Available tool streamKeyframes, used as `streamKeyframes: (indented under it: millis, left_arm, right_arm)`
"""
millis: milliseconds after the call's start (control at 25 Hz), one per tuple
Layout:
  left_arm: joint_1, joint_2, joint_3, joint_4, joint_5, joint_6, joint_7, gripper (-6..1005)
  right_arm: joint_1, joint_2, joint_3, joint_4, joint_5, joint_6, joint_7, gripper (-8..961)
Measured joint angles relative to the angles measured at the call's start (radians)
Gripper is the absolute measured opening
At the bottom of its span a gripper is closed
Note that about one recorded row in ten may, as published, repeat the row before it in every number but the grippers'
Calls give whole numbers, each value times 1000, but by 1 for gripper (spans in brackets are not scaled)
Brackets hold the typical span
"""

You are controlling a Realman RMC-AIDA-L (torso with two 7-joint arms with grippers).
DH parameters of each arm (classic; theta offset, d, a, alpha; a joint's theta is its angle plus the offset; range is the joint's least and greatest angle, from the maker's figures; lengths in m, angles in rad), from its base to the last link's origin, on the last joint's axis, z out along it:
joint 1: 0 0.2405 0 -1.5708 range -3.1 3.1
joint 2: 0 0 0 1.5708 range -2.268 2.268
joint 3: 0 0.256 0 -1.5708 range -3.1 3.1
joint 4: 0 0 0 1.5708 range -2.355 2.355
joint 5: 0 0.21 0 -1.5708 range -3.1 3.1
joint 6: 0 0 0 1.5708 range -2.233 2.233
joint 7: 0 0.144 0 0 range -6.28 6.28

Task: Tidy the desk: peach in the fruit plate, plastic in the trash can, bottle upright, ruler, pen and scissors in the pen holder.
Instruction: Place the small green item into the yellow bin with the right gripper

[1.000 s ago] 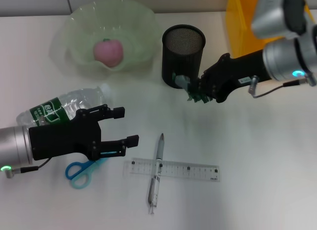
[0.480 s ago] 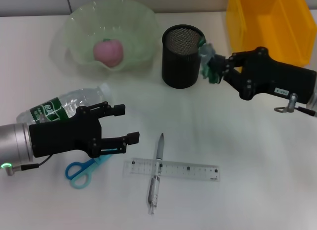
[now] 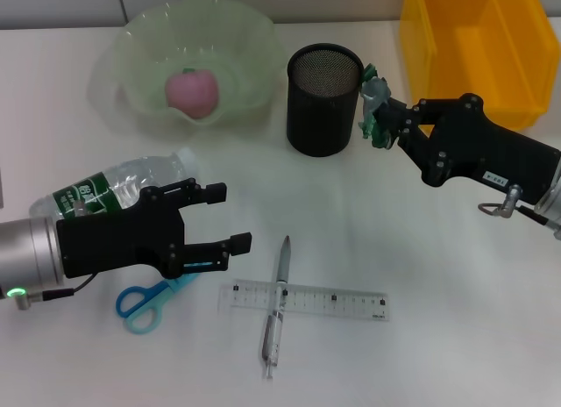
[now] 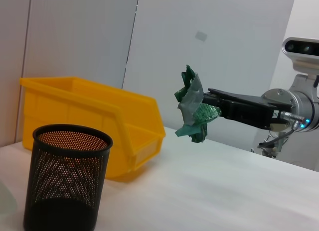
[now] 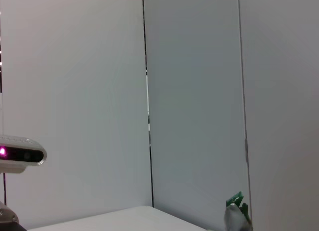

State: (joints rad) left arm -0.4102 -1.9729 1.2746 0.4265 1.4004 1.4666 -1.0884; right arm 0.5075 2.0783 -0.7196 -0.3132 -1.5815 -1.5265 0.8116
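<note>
A pink peach [image 3: 193, 91] lies in the pale green fruit plate [image 3: 131, 47]. My right gripper [image 3: 386, 117] is shut on crumpled green and grey plastic [image 3: 375, 98], held in the air just right of the black mesh pen holder [image 3: 324, 100]; the left wrist view shows the plastic [image 4: 193, 107] hanging well above the table. The clear bottle [image 3: 114, 189] lies on its side at the left. My left gripper [image 3: 226, 217] hovers open beside it, over the blue scissors [image 3: 145, 303]. The pen [image 3: 278, 306] lies across the clear ruler [image 3: 302, 300].
A yellow bin [image 3: 473, 47] stands at the back right, behind the right arm, and shows behind the pen holder [image 4: 67, 176] in the left wrist view. The right wrist view shows wall panels, a strip of table top, a camera unit at the left edge and a tip of the plastic [image 5: 235, 213].
My right gripper has lifted the plastic higher beside the pen holder, and the arm has swung round to the right. The left gripper edged slightly right.
</note>
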Motion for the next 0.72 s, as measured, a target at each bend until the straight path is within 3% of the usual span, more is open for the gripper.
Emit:
streamKeyframes:
  millis: [520, 720]
  left_arm:
    - [1, -2, 0, 0, 0, 0, 1, 777]
    - [2, -4, 0, 0, 0, 0, 1, 776]
  right_arm:
    - [-3, 0, 16, 2, 3, 5, 0, 18]
    - [-5, 4, 133, 15, 5, 37, -16, 22]
